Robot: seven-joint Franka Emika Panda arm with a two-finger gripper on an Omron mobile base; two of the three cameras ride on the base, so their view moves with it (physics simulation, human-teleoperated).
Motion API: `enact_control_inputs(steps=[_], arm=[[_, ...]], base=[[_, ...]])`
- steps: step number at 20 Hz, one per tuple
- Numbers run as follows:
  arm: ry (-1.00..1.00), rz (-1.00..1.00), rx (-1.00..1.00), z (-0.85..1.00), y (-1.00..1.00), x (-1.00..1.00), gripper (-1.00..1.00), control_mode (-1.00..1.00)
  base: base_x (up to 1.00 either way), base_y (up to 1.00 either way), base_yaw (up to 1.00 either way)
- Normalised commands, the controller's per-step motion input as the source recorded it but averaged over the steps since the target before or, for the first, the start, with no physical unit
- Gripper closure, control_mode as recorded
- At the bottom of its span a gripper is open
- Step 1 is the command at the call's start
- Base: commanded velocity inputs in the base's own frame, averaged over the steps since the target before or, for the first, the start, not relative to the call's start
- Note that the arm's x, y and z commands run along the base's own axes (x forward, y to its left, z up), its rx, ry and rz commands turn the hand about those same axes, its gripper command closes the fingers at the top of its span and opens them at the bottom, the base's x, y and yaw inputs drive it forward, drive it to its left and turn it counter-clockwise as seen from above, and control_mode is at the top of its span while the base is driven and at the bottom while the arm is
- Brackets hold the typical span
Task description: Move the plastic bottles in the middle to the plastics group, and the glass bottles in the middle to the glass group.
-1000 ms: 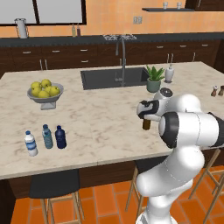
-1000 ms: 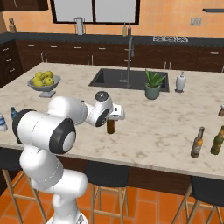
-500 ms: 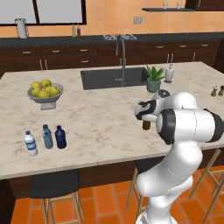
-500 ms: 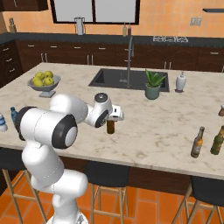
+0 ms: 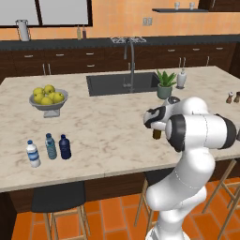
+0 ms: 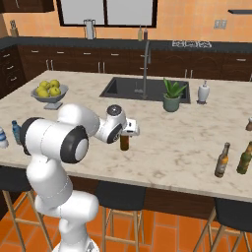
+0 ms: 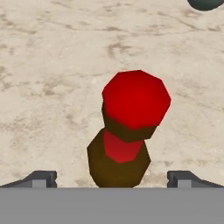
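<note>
In the left base view a grey bowl [image 5: 48, 104] on the marble counter [image 5: 103, 136] holds a heap of yellow-green fruit [image 5: 47, 94]. Near the counter's front left edge three small bottles stand in a row: a clear water bottle [image 5: 32, 153] with a blue label, a teal water bottle [image 5: 50, 146] just beside it, and a squat navy bottle [image 5: 65, 147] just beside that one. The sink [image 5: 123, 83] is a dark basin set into the counter, with a potted plant [image 5: 164, 84] and a white soap dispenser [image 5: 181, 78] at its right end. Two tiny brown mills [image 5: 233, 97] stand at the far right edge. The gripper [image 5: 155, 123] hangs above the brown bottle [image 5: 157, 134], whose lower body shows under the hand, well apart from both groups; this view does not show how the fingers stand.

The right base view shows the brown bottle [image 6: 124, 142] upright on the counter [image 6: 187, 147], under the gripper [image 6: 129, 132]. It adds what the first lacks: two tall bottles at the front right, one brown [image 6: 222, 161] and one green [image 6: 244, 158]. The fruit bowl [image 6: 49, 95] sits far left, and the teal water bottle [image 6: 16, 133] peeks out beside the arm. The plant [image 6: 172, 95] and dispenser [image 6: 203, 92] stand by the sink [image 6: 142, 89].

The hand view looks straight down on the brown bottle's red cap [image 7: 136, 99] and its shoulders below it. The fingertips [image 7: 40, 179] stand wide apart, one at each side of the bottle, touching nothing.
</note>
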Motion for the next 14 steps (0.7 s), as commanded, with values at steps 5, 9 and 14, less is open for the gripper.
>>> enact_control_inputs(steps=[5,9,14], arm=[[0.0,0.0,0.0,-0.12,0.0,0.08,-1.0,-1.0],[0.0,0.0,0.0,-0.02,0.0,0.06,-1.0,-1.0],[-0.01,0.0,0.0,0.0,0.0,0.03,-1.0,-1.0]], base=[[0.0,0.0,0.0],[0.0,0.0,0.0],[0.0,0.0,0.0]])
